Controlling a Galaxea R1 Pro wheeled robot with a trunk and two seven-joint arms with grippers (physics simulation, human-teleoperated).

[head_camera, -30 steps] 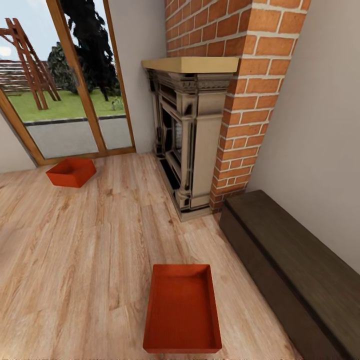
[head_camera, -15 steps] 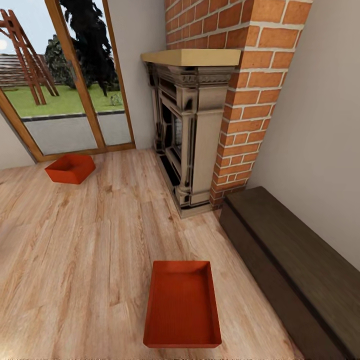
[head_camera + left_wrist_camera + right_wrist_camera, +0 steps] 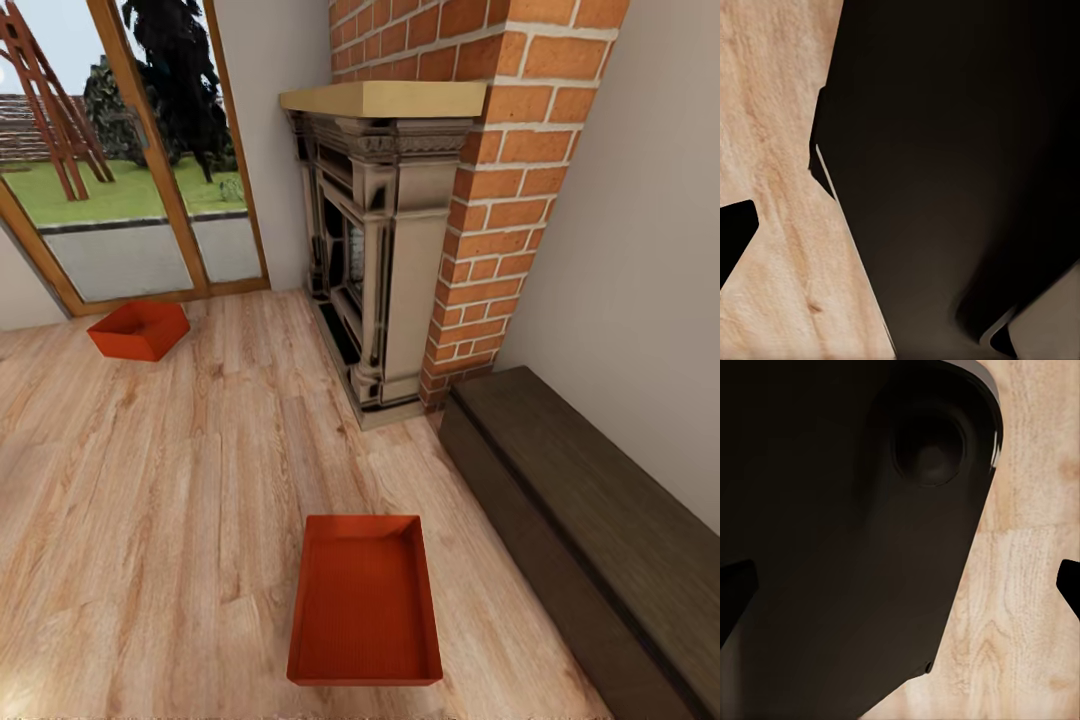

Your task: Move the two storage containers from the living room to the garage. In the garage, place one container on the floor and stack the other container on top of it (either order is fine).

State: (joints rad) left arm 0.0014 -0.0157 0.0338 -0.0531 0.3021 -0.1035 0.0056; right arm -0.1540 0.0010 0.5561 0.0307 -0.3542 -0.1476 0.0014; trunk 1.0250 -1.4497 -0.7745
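Note:
Two orange-red storage containers lie on the living room's light wood-plank floor in the head view. The near container sits low in the middle, its long side running away from me and its ribbed bottom bare. Far to the left, the other container rests by the glass garden doors, turned at an angle. In the left wrist view, my left gripper shows one dark fingertip at the picture's edge over the planks. My right gripper has its two fingertips far apart, with nothing between them.
A stone fireplace with a wooden mantel stands against the red brick chimney ahead. A long dark wooden bench runs along the right wall, close to the near container. Dark parts of my own body fill much of both wrist views.
The whole head view has shifted slightly, so the camera has moved a little. Both containers lie where they were on the floor.

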